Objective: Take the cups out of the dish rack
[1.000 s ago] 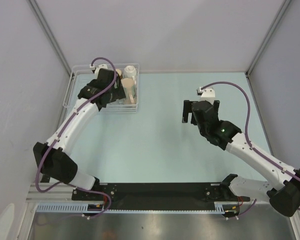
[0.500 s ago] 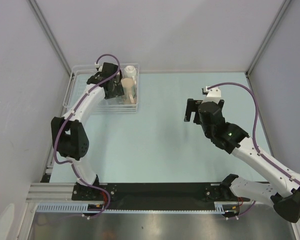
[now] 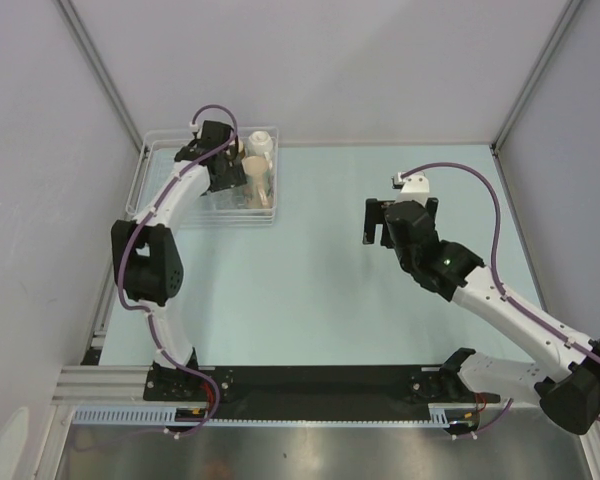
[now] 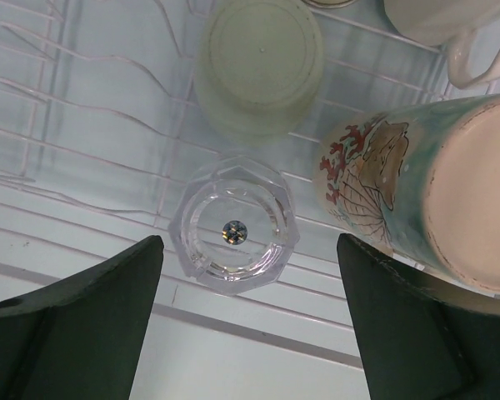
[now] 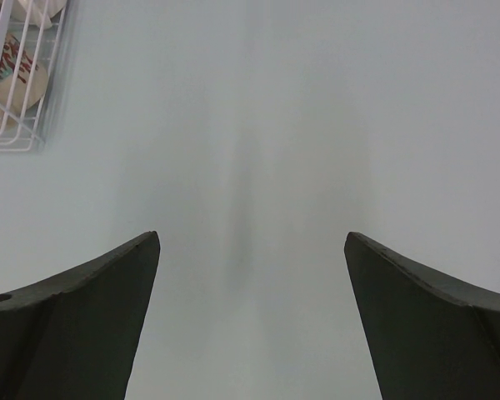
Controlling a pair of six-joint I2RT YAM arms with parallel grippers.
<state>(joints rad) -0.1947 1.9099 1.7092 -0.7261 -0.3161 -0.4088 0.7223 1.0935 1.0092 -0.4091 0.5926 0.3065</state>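
Note:
The dish rack [image 3: 138, 188] is a white wire tray at the table's back left corner. Inside it, the left wrist view shows a clear glass cup [image 4: 236, 236] bottom up, a pale green cup [image 4: 260, 62] bottom up behind it, a painted beige cup [image 4: 417, 187] standing bottom up, and part of a white cup [image 4: 446, 18]. My left gripper [image 4: 249, 242] hangs open right above the glass cup, its fingers on either side without touching it. My right gripper [image 3: 382, 226] is open over bare table, holding nothing.
The right wrist view catches the rack's corner [image 5: 21, 137] at its top left, with pale blue-green tabletop [image 5: 258, 167] below the fingers. Grey walls close the table at the back and both sides. The arm bases stand on a black rail [image 3: 310, 385] at the near edge.
My left arm has folded its elbow upward, and its gripper has shifted deeper over the rack, with the jaws slightly narrower. The right arm swayed briefly and is back where it was.

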